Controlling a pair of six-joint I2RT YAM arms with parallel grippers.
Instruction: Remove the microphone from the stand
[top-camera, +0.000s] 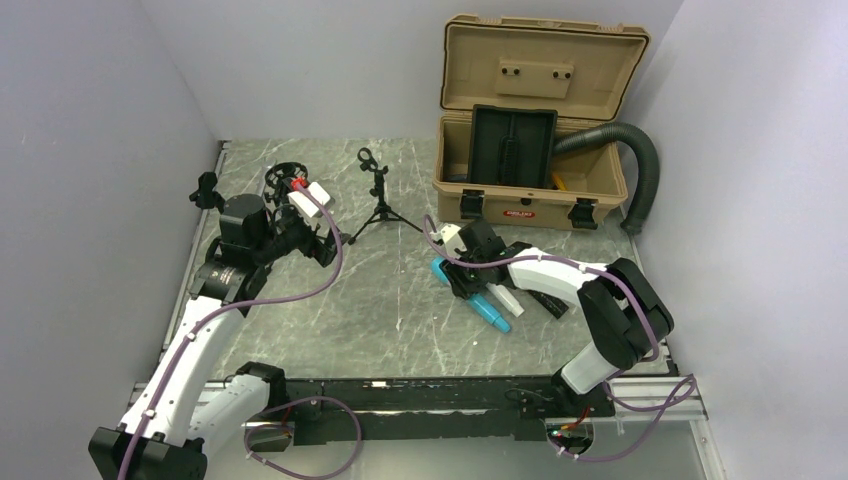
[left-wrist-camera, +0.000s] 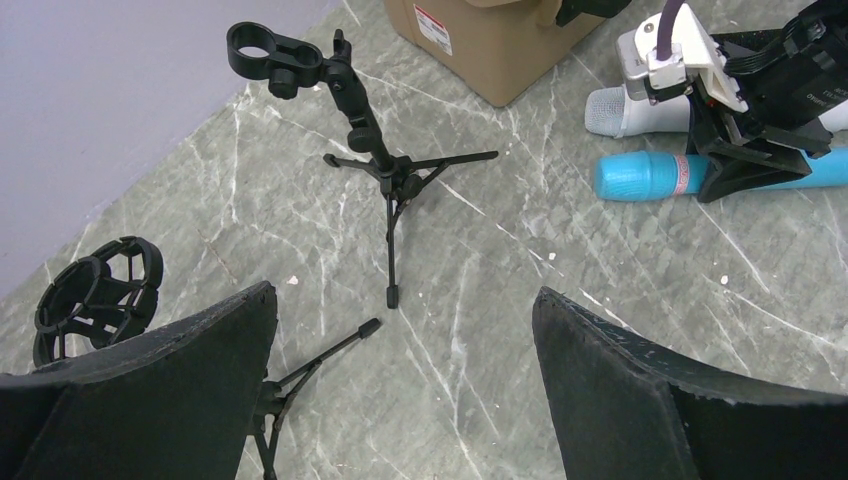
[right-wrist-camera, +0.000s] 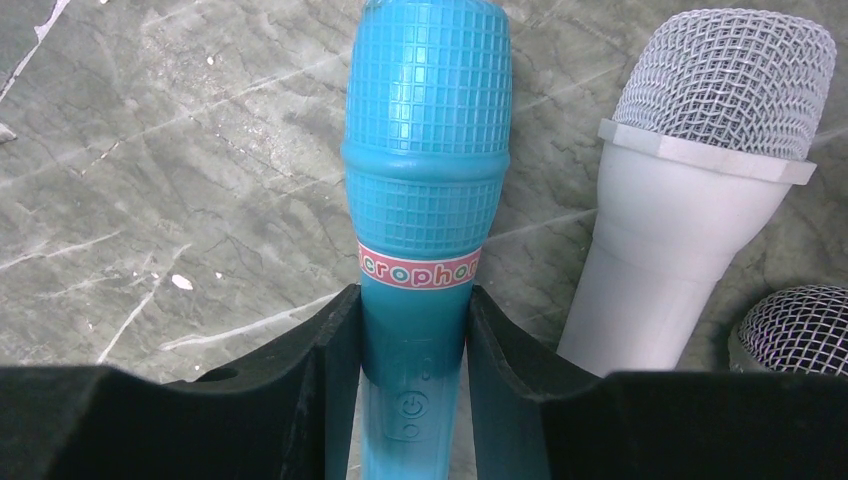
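1. The blue mic (right-wrist-camera: 425, 150) is off the stand (top-camera: 378, 195). It lies on the table (top-camera: 380, 310), well to the right of the stand and nearer the arm bases.
2. The right gripper (right-wrist-camera: 412, 310) is clamped on the blue mic. Its two dark fingers press on either side of the handle, just below the pink label band. The ribbed head points away from the wrist.
3. The stand is a small black tripod, upright with its three legs spread on the table. Its clip (left-wrist-camera: 265, 50) sits at the top on a tilted arm, and the clip's ring faces the left wall.
4. The left gripper (left-wrist-camera: 403, 300) hangs left of the stand, with its fingers spread wide and nothing between them. It is near the stand but clear of it, and the stand's nearest leg tip shows between its fingers in the wrist view.
5. A white mic (right-wrist-camera: 680, 220) with a silver mesh head lies just beside the blue mic, on the side away from the stand.
6. A dark mesh head (right-wrist-camera: 795, 325) of a third mic shows beyond the white one.
7. A black shock mount (left-wrist-camera: 95, 295) stands left of the stand, near the wall.
8. A tan case (top-camera: 530, 120) sits right of the stand at the back, with its lid up. A grey hose (top-camera: 640, 165) curves out of its far side.
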